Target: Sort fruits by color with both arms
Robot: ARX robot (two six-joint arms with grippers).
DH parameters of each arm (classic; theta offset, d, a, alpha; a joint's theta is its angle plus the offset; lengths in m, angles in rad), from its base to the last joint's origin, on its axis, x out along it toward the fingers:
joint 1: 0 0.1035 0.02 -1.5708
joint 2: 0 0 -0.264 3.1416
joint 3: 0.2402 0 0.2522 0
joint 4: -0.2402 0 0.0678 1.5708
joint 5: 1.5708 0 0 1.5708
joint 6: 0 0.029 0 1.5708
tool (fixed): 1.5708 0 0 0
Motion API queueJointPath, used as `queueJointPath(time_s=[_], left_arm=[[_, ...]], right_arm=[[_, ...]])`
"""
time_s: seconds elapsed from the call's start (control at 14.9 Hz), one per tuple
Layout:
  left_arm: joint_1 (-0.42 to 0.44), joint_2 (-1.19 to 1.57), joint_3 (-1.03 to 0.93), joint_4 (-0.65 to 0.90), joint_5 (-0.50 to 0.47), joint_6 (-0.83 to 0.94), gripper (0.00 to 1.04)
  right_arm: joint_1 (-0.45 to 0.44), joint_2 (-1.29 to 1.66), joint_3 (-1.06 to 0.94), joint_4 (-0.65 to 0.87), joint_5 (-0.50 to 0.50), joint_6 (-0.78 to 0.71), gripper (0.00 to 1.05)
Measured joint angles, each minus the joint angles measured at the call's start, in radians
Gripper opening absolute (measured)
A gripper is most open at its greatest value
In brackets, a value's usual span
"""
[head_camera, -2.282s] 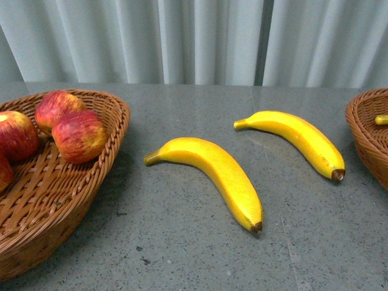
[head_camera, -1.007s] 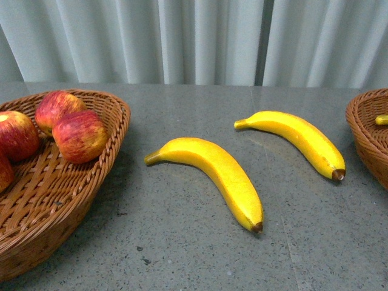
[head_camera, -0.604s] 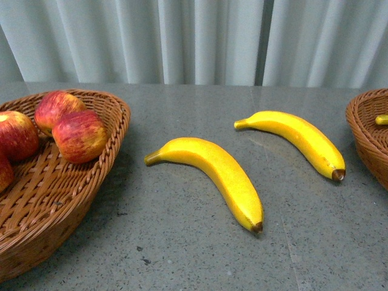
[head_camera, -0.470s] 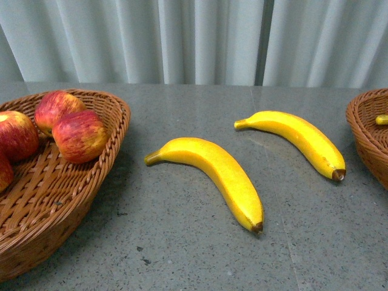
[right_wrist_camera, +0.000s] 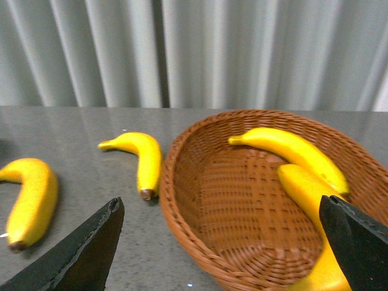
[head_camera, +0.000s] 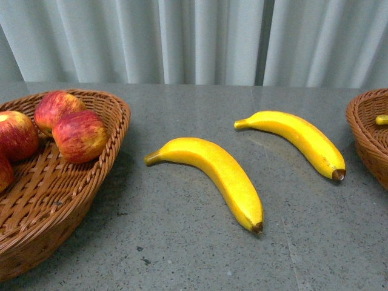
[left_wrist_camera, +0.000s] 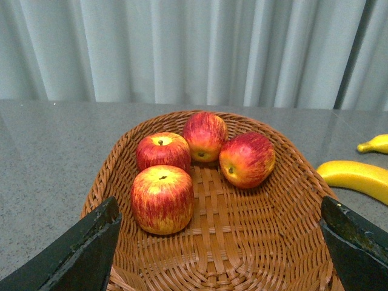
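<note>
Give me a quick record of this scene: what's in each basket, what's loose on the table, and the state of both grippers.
left basket: four red apples
right basket: at least two basket bananas
table: two loose bananas, apart from each other
nearer banana: mid-table, brown tip toward the robot
farther banana: further back and right, closer to the right basket
left gripper: open, empty
right gripper: open, empty
left to sort: the two loose bananas

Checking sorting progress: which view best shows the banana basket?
Right wrist view: the banana basket appears nearly whole, bananas inside. Front view catches only its edge; left wrist view misses it.
</note>
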Motion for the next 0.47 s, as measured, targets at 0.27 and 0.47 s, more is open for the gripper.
queueJointPath(time_s=[0.27, 0.47], left_arm=[[0.0, 0.0, 0.0, 0.0, 0.0, 0.0, 0.98], [0.0, 0.0, 0.0, 0.0, 0.0, 0.0, 0.98]], right_arm=[[-0.053, 0.445, 0.098, 0.411, -0.142, 0.069, 0.98], [0.068, 0.919, 0.381, 0.641, -0.111, 0.071, 0.98]])
